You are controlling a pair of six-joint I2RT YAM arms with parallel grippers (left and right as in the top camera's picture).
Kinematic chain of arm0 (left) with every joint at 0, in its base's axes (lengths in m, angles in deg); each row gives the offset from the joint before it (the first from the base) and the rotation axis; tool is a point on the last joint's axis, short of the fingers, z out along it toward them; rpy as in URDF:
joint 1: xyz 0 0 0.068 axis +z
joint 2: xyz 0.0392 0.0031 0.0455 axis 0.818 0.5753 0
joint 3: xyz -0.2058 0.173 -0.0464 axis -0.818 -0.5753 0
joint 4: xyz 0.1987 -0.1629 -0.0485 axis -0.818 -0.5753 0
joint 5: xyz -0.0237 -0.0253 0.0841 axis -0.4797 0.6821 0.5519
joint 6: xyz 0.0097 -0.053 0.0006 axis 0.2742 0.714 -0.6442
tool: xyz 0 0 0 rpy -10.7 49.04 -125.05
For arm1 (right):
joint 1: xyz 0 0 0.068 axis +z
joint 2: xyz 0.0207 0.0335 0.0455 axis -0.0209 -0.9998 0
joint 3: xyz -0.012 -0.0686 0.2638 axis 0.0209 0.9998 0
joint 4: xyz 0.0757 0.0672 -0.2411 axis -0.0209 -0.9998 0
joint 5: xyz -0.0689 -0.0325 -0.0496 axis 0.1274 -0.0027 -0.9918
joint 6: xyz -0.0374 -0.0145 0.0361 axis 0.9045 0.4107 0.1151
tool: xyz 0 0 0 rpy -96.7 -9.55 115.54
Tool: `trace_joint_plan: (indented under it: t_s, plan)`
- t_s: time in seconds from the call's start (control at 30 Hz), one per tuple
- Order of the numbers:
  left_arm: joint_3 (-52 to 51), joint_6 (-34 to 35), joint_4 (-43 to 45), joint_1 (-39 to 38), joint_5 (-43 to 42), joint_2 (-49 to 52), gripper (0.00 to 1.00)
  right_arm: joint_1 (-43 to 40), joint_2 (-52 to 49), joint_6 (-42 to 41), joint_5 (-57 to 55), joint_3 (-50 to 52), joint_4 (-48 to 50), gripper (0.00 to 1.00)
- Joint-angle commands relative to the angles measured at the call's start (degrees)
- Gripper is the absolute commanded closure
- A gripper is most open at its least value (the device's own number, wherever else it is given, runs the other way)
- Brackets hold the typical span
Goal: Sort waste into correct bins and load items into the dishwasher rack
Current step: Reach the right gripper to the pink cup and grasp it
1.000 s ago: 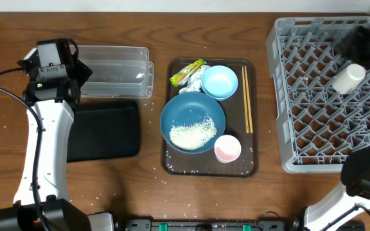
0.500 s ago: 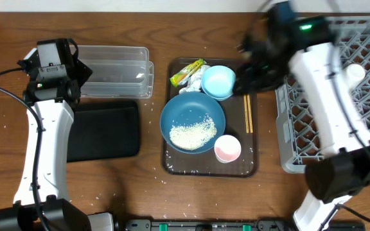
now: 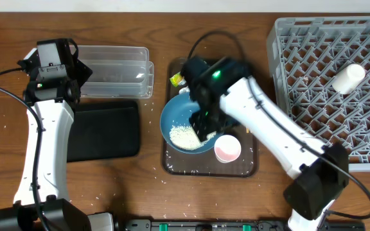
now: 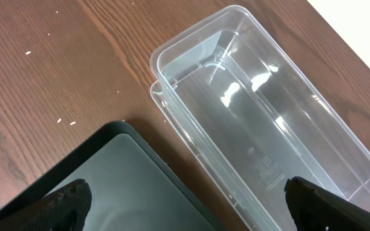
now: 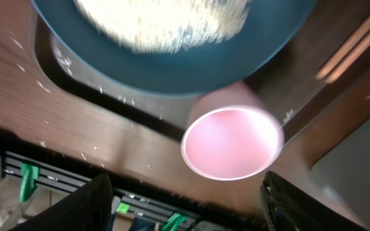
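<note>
My right gripper (image 3: 204, 131) hangs open over the near rim of the large dark-blue bowl (image 3: 175, 119), which holds the rice (image 3: 186, 135). In the right wrist view the gripper (image 5: 191, 208) has nothing between its fingers. The small pink cup (image 5: 232, 142) stands upright just ahead of the gap, beside the bowl (image 5: 172, 67). The pink cup (image 3: 227, 149) is on the brown tray. A white cup (image 3: 349, 78) lies in the grey dishwasher rack (image 3: 288, 45). My left gripper (image 4: 185, 212) is open above the clear tub (image 4: 255, 128) and the black tray (image 4: 121, 186). My right arm hides the light-blue bowl.
The brown serving tray (image 3: 172, 165) holds the dishes. A yellow-green wrapper (image 3: 176, 79) peeks out at its far left corner. The chopsticks (image 5: 355, 42) show blurred at the right. Loose rice grains lie scattered on the wood around the tray. The clear tub (image 3: 117, 70) and black tray (image 3: 105, 131) sit at the left.
My right arm has swung from the rack at the right across to the brown tray, and its jaws have widened. The white cup stays in the rack. The left arm has not moved.
</note>
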Motion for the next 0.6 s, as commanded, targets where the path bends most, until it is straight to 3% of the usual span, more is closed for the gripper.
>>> trace_joint_plan:
  t_s: [0.0, 0.07, 0.23, 0.57]
  plan:
    - [-0.35, 0.26, -0.15, 0.26, 0.11, 0.44, 0.01, 2.91, 0.11, -5.44, -1.68, 4.94, 1.14, 0.29]
    - [-0.35, 0.26, -0.15, 0.26, 0.11, 0.44, 0.01, 3.82, 0.11, -6.91, -1.68, 7.32, 2.67, 0.33]
    - [-0.35, 0.26, -0.15, 0.26, 0.11, 0.44, 0.01, 4.42, 0.11, -9.29, -1.70, 12.33, 7.10, 0.55]
    - [-0.35, 0.26, -0.15, 0.26, 0.11, 0.44, 0.01, 4.33, 0.11, -9.27, -2.38, 19.23, 13.99, 0.61]
